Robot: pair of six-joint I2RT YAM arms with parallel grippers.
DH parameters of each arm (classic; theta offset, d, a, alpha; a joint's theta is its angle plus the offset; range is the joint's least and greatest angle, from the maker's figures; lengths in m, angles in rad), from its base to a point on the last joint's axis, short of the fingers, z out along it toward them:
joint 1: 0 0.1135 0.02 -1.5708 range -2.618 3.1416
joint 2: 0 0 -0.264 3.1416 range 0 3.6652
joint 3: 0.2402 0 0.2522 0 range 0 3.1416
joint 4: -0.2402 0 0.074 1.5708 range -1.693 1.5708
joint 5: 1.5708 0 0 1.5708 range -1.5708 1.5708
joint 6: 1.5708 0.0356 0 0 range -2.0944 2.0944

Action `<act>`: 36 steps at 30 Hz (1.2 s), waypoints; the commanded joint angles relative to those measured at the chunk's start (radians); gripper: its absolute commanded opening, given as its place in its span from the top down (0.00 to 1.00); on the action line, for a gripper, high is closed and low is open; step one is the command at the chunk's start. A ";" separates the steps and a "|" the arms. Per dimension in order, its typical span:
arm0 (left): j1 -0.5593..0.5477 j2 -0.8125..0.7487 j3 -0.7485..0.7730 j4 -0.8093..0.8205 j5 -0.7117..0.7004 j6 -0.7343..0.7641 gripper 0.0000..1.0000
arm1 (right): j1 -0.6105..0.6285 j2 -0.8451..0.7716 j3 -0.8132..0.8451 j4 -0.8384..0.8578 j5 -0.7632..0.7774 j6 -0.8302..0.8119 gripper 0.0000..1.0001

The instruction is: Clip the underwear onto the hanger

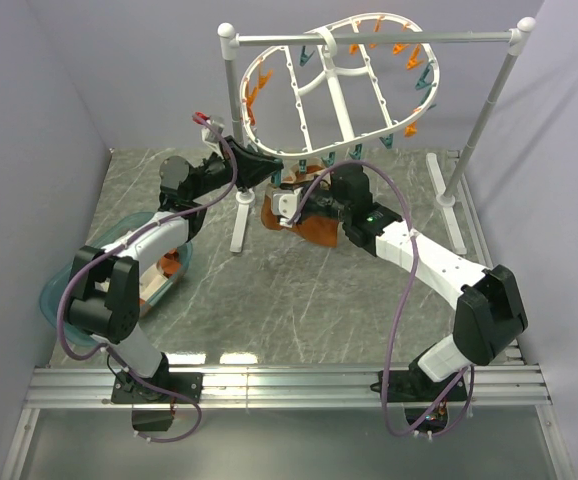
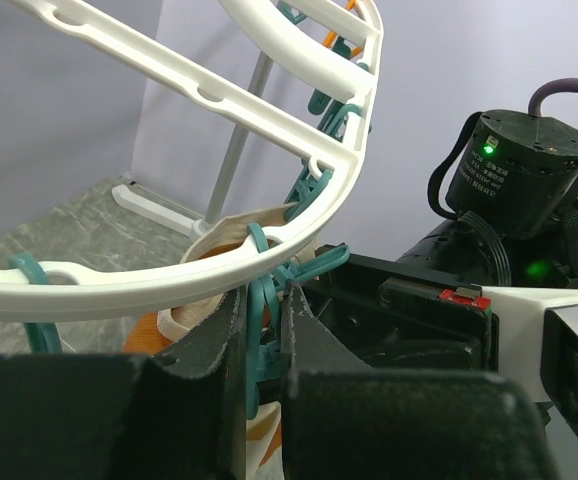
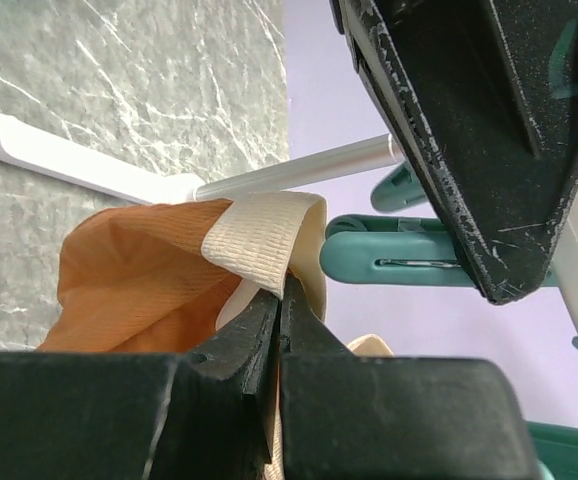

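The hanger [image 1: 341, 105] hangs tilted from the pole stand [image 1: 419, 38] over the far edge of the table [image 1: 299, 300]. The underwear [image 3: 139, 270] is raised to the hanger's lower rim, its cream waistband pinched in the fully closed right gripper [image 3: 281, 300]. The left gripper [image 2: 266, 330], set narrow, squeezes a teal clothespin [image 2: 262, 290] on that rim.
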 commanded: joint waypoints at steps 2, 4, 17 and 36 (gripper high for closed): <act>-0.016 -0.007 0.041 0.068 0.109 0.009 1.00 | -0.003 -0.042 -0.005 0.029 -0.014 -0.002 1.00; -0.016 -0.010 0.040 0.052 0.100 0.028 1.00 | -0.003 -0.047 0.002 0.020 -0.019 -0.004 1.00; -0.013 0.001 0.047 0.012 0.109 0.054 1.00 | -0.006 -0.075 -0.025 0.067 -0.024 0.010 1.00; -0.013 -0.002 0.032 0.061 0.159 -0.011 1.00 | -0.006 -0.018 0.053 0.090 0.032 0.055 1.00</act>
